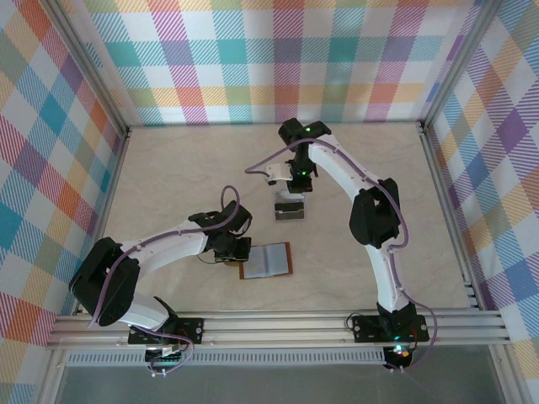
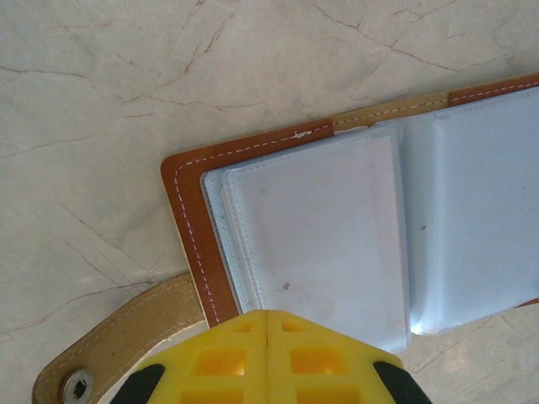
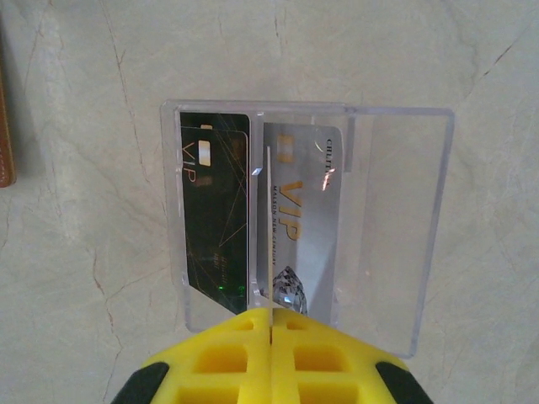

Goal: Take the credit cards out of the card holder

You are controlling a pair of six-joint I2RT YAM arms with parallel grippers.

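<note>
- The left jaws are clenched, yellow fingertips point(image 2: 221, 349) pressed flat together with nothing showing between them.
- Right ahead of those jaws the card holder point(image 2: 189, 220) lies spread open on the marbled worktop point(image 2: 118, 93), with the brown leather down and the clear-plastic pockets point(image 2: 320, 244) facing up.
- The tips of the left jaws overlap the near edge of the front pocket. Whether they actually press on it, I cannot tell.
- Off to the left of the left jaws the strap tab point(image 2: 126, 332) pokes out from the holder's corner, with a metal snap point(image 2: 77, 387) at its end.
- The pockets look pale and cloudy, so I can't tell whether a card sits inside.
- From above, the card holder point(image 1: 267, 260) sits just beside the left jaws and well apart from the right jaws.
- The right jaws are clenched as well, yellow fingertips point(image 3: 221, 349) together, pinching what looks like a thin pale card point(image 3: 269, 227) seen edge-on. It stands straight out from the seam.
- Ahead of the right jaws a clear box point(image 3: 396, 219) lies open on the worktop.
- Inside it a dark card point(image 3: 215, 210) lies left of that pale edge and a silver card point(image 3: 307, 219) lies right of it. Both are flat, side by side, with gold VIP lettering.
- The pale edge crosses in front of the silver card's left side.
- From above, the clear box point(image 1: 289, 212) sits just beyond the tips of the right jaws, apart from the card holder.
</note>
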